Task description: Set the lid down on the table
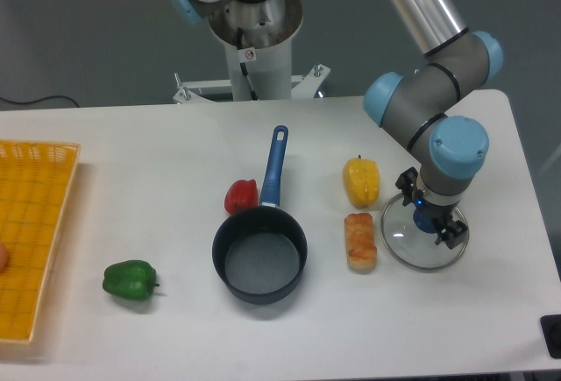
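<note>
The lid (405, 243), a clear glass disc with a thin metal rim, lies flat on the white table (175, 153) at the right, just right of the breaded food piece. Its small blue knob (424, 221) shows at the centre. My gripper (445, 228) hangs low over the lid, its dark fingers apart on either side of the knob, so it looks open. The arm's wrist covers the lid's far edge.
A dark saucepan (259, 263) with a blue handle stands mid-table. A red pepper (241, 195) lies beside its handle, with a yellow pepper (360, 181) and a breaded piece (359, 240) left of the lid. A green pepper (130, 279) and a yellow mesh tray (31, 241) are at the left.
</note>
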You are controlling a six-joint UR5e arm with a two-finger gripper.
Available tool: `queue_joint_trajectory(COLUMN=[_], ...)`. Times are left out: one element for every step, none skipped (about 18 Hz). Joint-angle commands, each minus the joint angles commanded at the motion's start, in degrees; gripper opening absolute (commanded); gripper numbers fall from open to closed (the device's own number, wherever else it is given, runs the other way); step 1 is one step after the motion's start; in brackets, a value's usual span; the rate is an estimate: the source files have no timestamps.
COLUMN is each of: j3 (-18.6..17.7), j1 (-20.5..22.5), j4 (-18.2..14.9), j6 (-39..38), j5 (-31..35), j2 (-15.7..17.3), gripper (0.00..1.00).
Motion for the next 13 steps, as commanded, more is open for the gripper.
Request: queue_joint_trajectory(j3=[0.09,0.09,-0.17,-0.09,-0.18,-0.18,-0.26,-0.53,-0.7,-0.62,-0.7,-0.7,-0.7], j1=[0.0,0.0,0.0,0.0,0.17,0.44,0.44,0.44,0.44,0.44,0.44,0.44,0.44], j4=[0.09,0.09,0.18,0.18,0.18,0.35,0.35,0.35,0.35,0.35,0.35,0.35,0.27], j6=[-1.23,-2.63,-3.43,-3.0,-2.82,-2.39,-1.68,-1.24,-1.15,-1.15,-1.15,-1.06,-1.06], j5=[-0.09,0.0,0.0,0.0,0.17,0.44,0.53,0.61,0.61,0.61,0.53,0.53,0.61], j2=[0.0,0.0,0.0,-0.09,-0.09,-0.44,-0.44,-0.44,-0.44,-0.44,-0.44,-0.35,-0.26], gripper=[1.0,1.0,1.0,1.0,1.0,0.99,0.99,0.99,0.99,0.99,0.97,0.96,0.94])
